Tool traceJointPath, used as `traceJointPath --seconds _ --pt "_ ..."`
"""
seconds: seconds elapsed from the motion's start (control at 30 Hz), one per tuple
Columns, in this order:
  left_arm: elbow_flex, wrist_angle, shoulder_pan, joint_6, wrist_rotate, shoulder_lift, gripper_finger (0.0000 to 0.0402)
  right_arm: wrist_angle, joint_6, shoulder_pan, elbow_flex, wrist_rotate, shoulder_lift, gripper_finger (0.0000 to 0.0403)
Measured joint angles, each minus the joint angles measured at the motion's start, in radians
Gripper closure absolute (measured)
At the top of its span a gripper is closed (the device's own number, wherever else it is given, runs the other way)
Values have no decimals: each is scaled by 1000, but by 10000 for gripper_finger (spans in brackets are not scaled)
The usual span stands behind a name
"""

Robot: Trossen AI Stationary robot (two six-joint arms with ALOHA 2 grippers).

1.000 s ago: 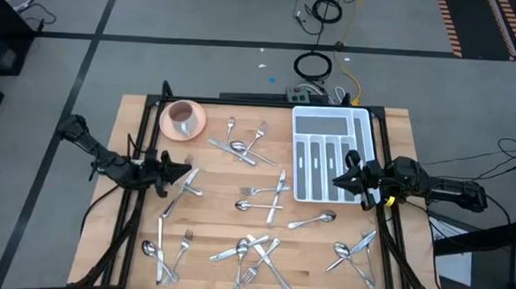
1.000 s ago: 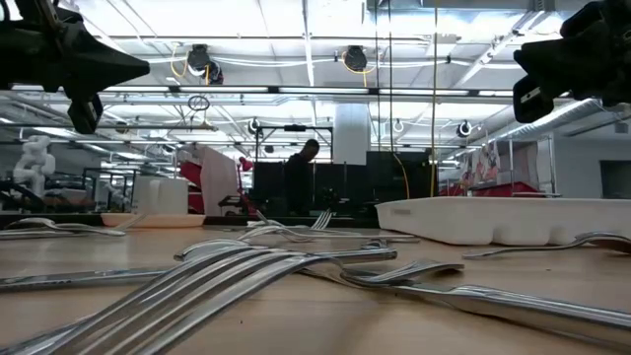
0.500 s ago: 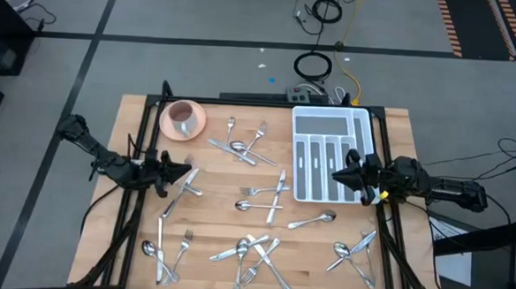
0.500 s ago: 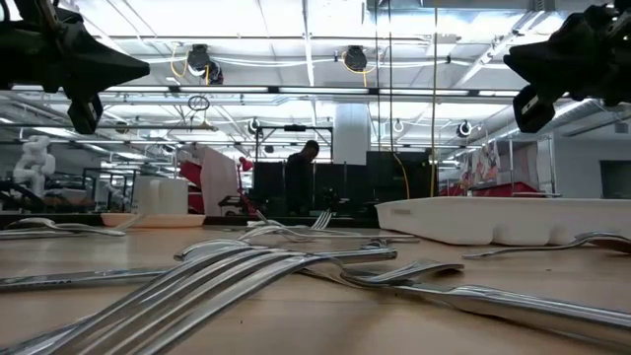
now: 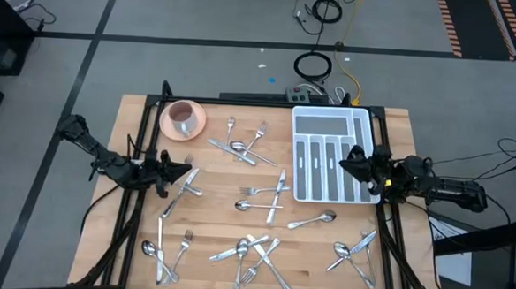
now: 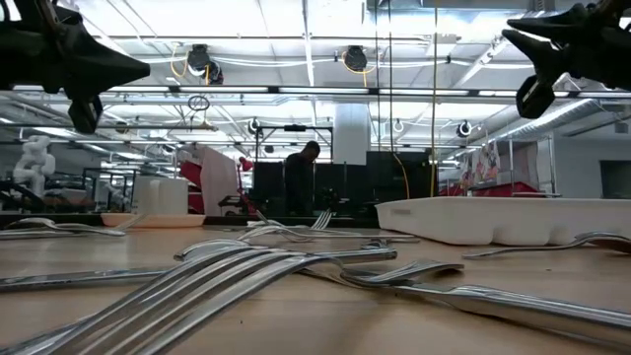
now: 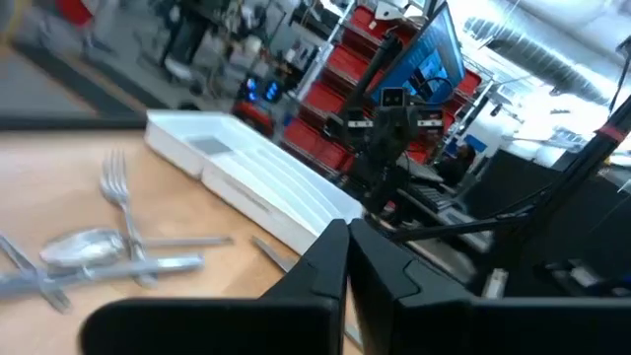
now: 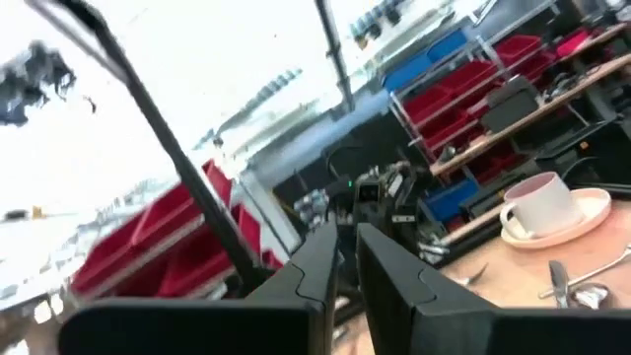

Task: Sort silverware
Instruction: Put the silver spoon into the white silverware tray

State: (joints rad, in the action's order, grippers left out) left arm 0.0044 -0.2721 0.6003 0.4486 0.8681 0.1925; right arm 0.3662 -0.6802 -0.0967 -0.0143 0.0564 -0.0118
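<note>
The silverware (image 5: 260, 193), shiny forks, spoons and knives, lies scattered flat on the wooden table (image 5: 138, 236). In the low view it fills the foreground (image 6: 246, 266). My left gripper (image 5: 188, 170) hangs shut above the table's left side, well clear of the pieces below it, and points level toward the right. My right gripper (image 5: 346, 157) is shut and empty over the right part of the white tray (image 5: 330, 111), tipped upward (image 6: 513, 39). The left wrist view shows a fork and spoon (image 7: 118, 192) beyond the shut fingers (image 7: 347, 229).
The white compartmented tray (image 6: 503, 217) stands at the far right of the table. A pink saucer with a cup (image 5: 182, 118) sits at the far left and shows past my right gripper (image 8: 347, 232) in its wrist view (image 8: 547, 212). Cables lie on the floor beyond the far edge.
My right gripper has rolled about its own axis and tipped its fingers upward. Its tip has swung toward the table's far edge and risen a little over the tray. It stays shut. The silverware has not moved.
</note>
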Motion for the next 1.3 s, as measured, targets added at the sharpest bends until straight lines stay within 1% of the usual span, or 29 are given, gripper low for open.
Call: traceJointPath --seconds 0.1,0.2,0.23,0.43,0.67,0.77,0.9,1.13,1.3 --pt "0 -12 -7 -44 27 0 387 -4 -22 0 0 -43 -2 369" --pt "0 -1 -18 -39 55 0 387 8 -64 0 0 -134 -2 369" --pt "0 -6 -21 -38 69 0 387 14 -66 0 0 -149 -3 369" --pt "0 -48 -34 -38 99 0 387 89 -53 0 -2 -160 -2 369" --pt "0 -210 -58 -39 133 -1 387 93 84 0 -90 -162 -5 369" --pt "0 -274 -71 -39 140 -1 387 91 172 0 -154 -162 -15 369" --pt "0 -333 -95 -36 154 -1 387 17 279 0 -270 -162 -44 369" --pt "0 -345 -98 -37 154 -1 387 -119 458 0 -447 -161 -134 369" --pt "0 -348 -98 -44 161 -1 387 -158 582 0 -491 -161 -193 369"
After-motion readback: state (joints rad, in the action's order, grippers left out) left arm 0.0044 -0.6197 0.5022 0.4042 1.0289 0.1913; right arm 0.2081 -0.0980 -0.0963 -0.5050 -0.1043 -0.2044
